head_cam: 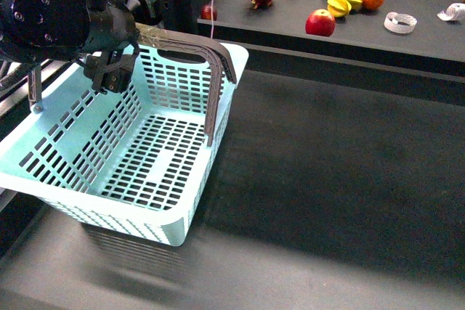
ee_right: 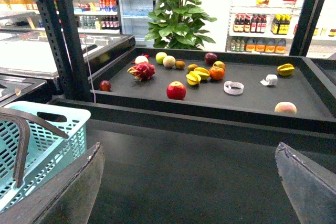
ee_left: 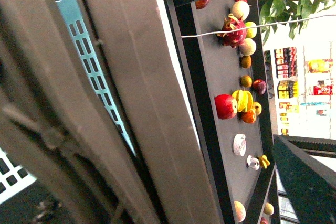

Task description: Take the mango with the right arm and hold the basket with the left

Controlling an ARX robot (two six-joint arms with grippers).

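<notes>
The light teal basket (head_cam: 138, 157) sits tilted at the left of the dark counter, its grey-brown handles (head_cam: 218, 70) raised. My left gripper (head_cam: 110, 76) is closing on the basket's taped handle at the near rim. In the left wrist view the handle (ee_left: 131, 103) fills the frame beside a strip of the basket's wall (ee_left: 89, 61). The mango (ee_right: 285, 107), an oval yellow-orange fruit, lies alone at the right front of the fruit tray; it also shows in the left wrist view (ee_left: 239, 211). My right gripper (ee_right: 191, 182) is open and empty above the counter, well short of the tray.
The black raised tray (ee_right: 157, 100) holds a red apple (ee_right: 176, 91), a dragon fruit (ee_right: 142, 70), yellow starfruit (ee_right: 198, 75), an orange-red fruit (ee_right: 216, 72) and tape rolls (ee_right: 233, 87). A raised ledge (ee_right: 210, 119) fronts the tray. Black frame posts (ee_right: 65, 35) stand at the left.
</notes>
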